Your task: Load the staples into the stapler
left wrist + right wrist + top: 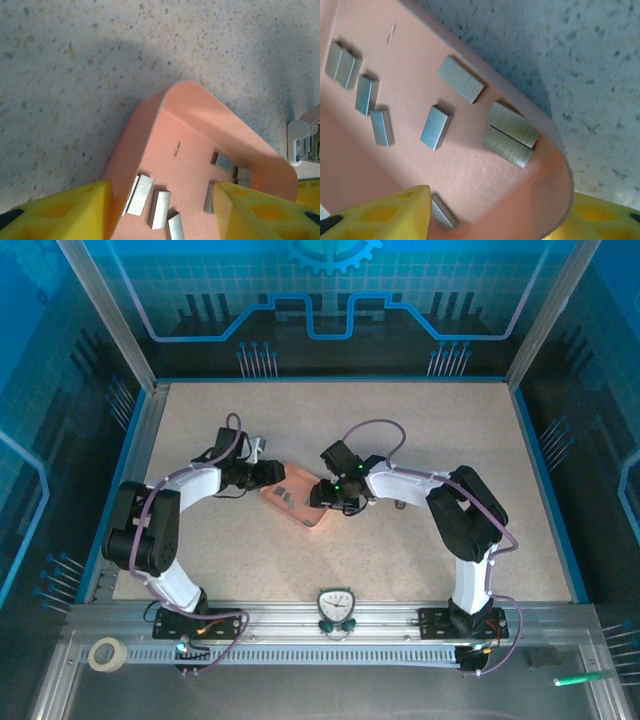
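Top view: the salmon-pink tray (300, 515) is lying near the centre of the speckled tabletop (420, 430), its long axis running from 10 to 4 o'clock. The left pincer (268, 476) is hovering at the tray's 10 o'clock end. The right pincer (325, 498) is hovering at its 3 o'clock side.

Left wrist view: the left pincer (162, 186) is standing with its yellow fingers (60, 212) apart, astride a rounded corner of the tray (185, 112). One finger is lying just beside the outer wall at 7 o'clock; the other is covering part of the tray at 5 o'clock. I cannot tell whether it is grasping the tray or only straddling it. The staples (140, 195) are lying as short grey strips on the tray floor. A piece of the right arm, white with a pink part, is showing just beside the tray at 3 o'clock, cut off by the frame edge.

Right wrist view: the right pincer (500, 192) is standing released. One finger (380, 217) is inside the tray (470, 175), overlapping the end of one strip; the other is outside the end wall. The staples (435, 127) are lying scattered, two strips touching side by side at 3 o'clock. A single loose staple (392, 32) is lying at 11 o'clock.
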